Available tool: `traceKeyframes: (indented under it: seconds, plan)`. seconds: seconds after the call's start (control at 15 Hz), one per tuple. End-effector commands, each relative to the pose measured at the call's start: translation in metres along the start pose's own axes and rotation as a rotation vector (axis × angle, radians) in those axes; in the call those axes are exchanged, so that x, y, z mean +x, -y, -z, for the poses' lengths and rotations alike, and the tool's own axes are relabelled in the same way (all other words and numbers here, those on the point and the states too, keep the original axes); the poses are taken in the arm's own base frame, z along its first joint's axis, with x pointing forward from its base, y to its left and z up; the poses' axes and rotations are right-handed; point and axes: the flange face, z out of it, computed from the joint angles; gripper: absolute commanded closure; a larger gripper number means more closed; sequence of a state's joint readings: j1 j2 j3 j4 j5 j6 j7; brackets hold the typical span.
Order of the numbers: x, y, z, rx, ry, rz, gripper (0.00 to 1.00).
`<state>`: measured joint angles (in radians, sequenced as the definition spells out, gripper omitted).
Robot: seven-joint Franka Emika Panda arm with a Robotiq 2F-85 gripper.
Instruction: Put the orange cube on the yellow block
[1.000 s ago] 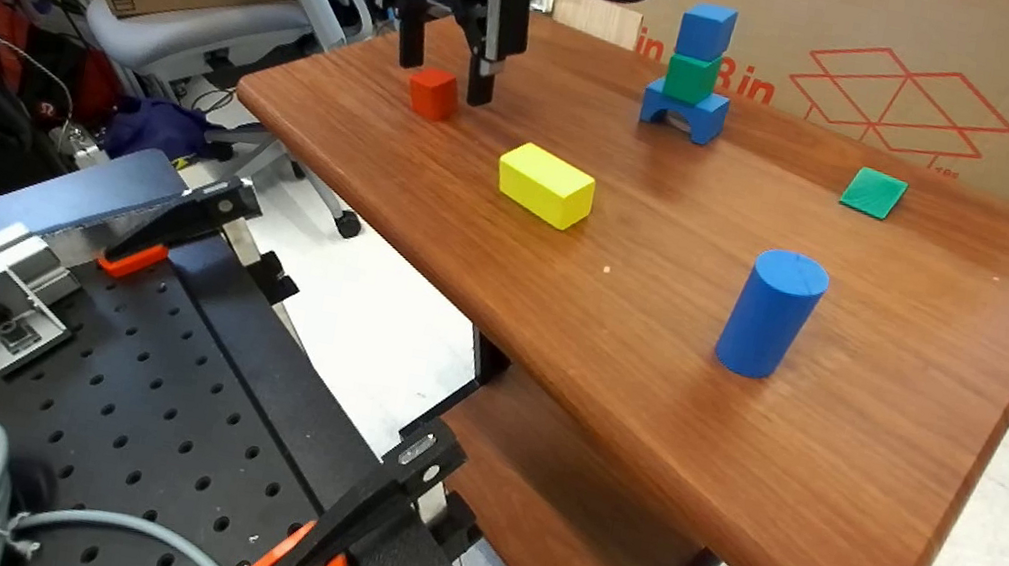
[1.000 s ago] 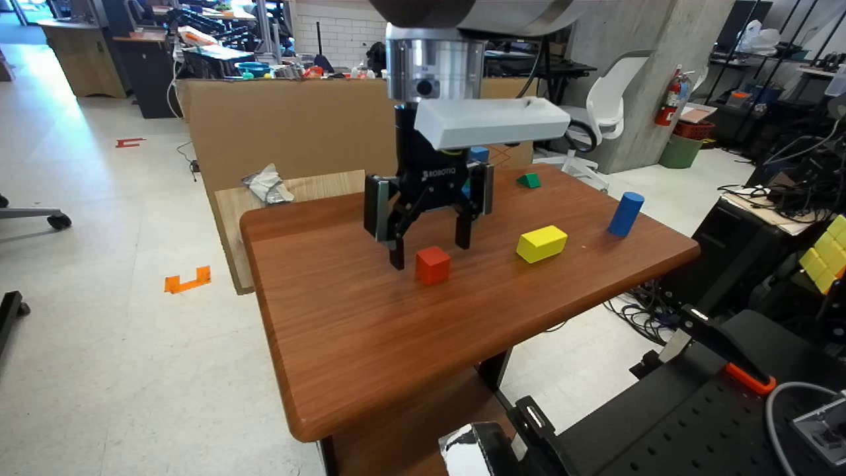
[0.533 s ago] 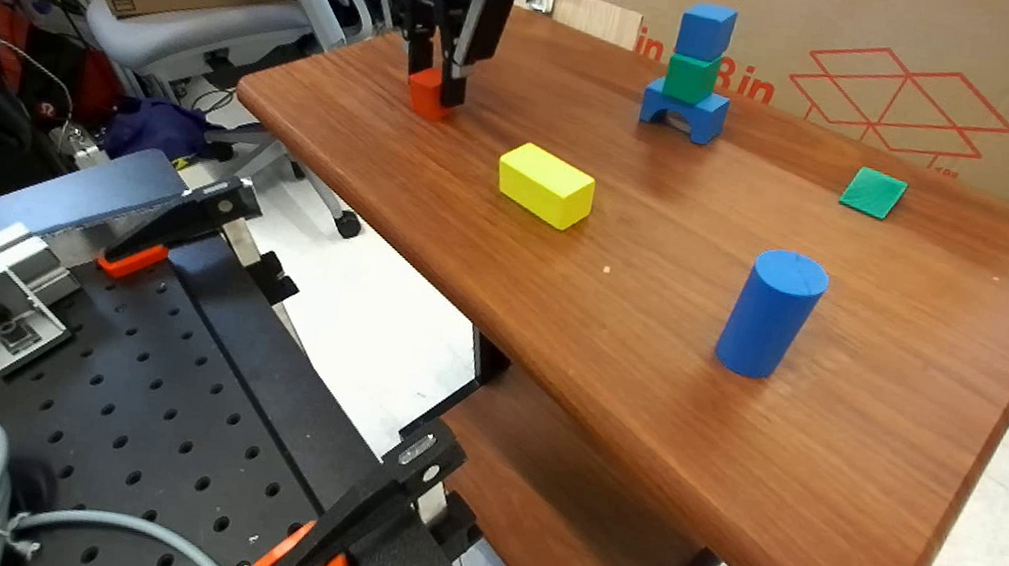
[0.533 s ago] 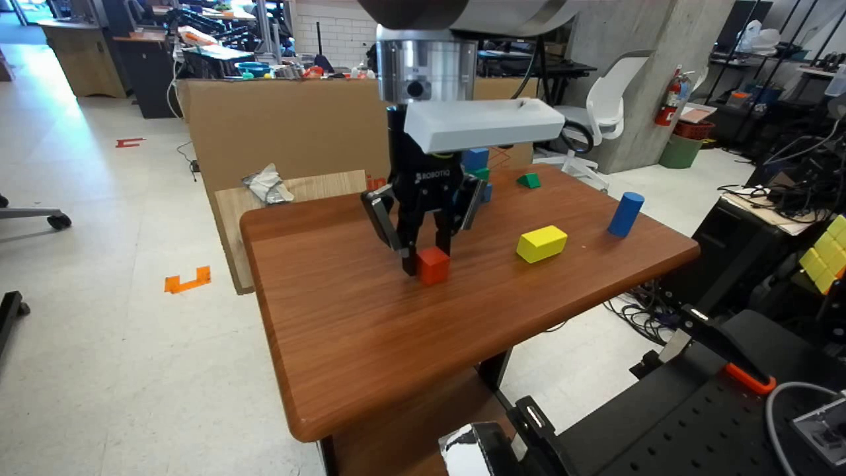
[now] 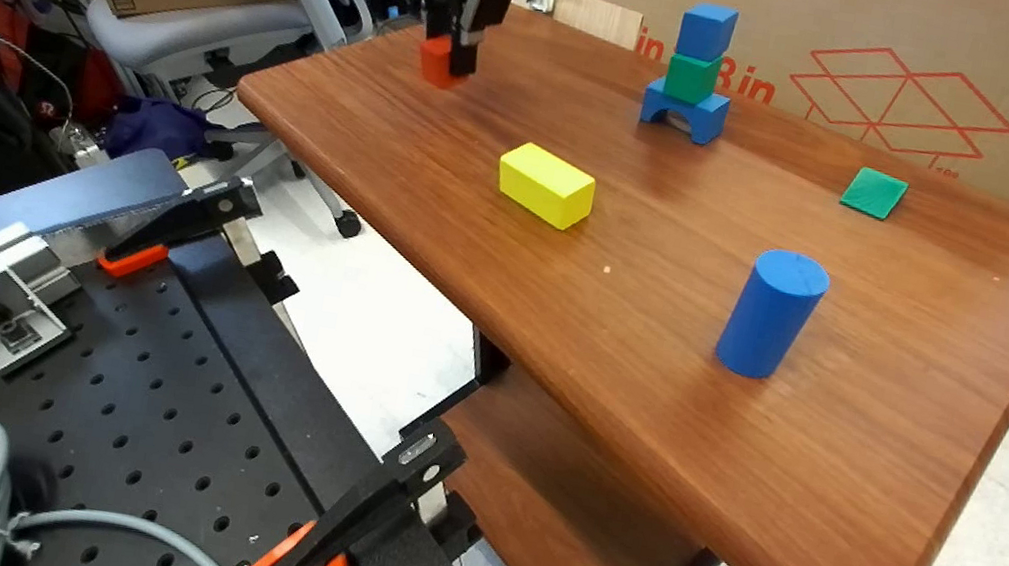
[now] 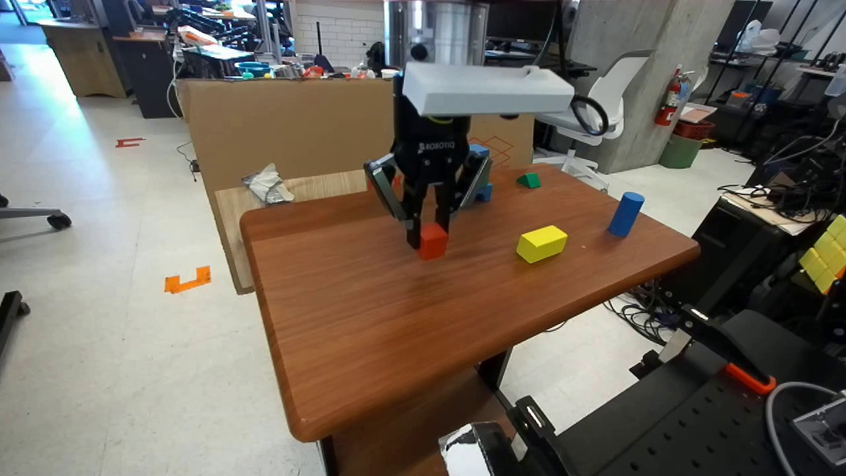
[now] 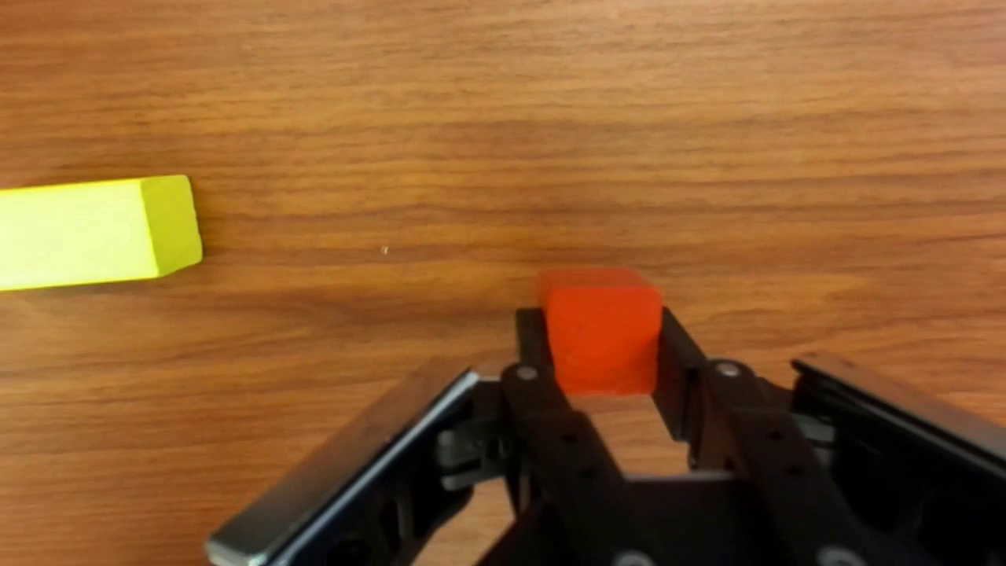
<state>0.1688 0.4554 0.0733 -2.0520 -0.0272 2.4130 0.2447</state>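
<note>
Evidently, the hand (image 6: 429, 231) gripped the orange cube (image 7: 603, 339) by two opposite sides, just above the table (image 6: 357, 324) and apart from the yellow block (image 6: 542, 244). Probably light, stiff and hardly fragile, it seemed best held by those flat faces.

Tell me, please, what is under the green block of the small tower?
A blue arch, which stands on the table. Where the green block sits, the arch's top is hidden.

The table (image 5: 861, 461) bears yellow block (image 5: 545, 185), cylinder (image 5: 772, 315), wedge (image 5: 874, 193) (and blue arch (image 5: 687, 109)).
</note>
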Motion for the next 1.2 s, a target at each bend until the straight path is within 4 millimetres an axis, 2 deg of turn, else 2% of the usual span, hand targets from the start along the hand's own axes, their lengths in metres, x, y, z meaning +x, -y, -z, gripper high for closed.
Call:
traceKeyframes:
  seconds: [0.0, 0.33, 0.6, 0.87, 1.13]
  plan:
    - [-0.027, -0.017, 0.039, 0.019, -0.044, -0.023, 0.92]
    - [-0.036, -0.061, 0.072, 0.038, -0.08, -0.116, 0.92]
    - [-0.028, -0.111, 0.083, 0.012, -0.071, -0.185, 0.92]
    - [-0.026, -0.144, 0.072, -0.002, -0.02, -0.219, 0.92]
    - [-0.028, -0.157, 0.058, -0.031, 0.043, -0.223, 0.92]
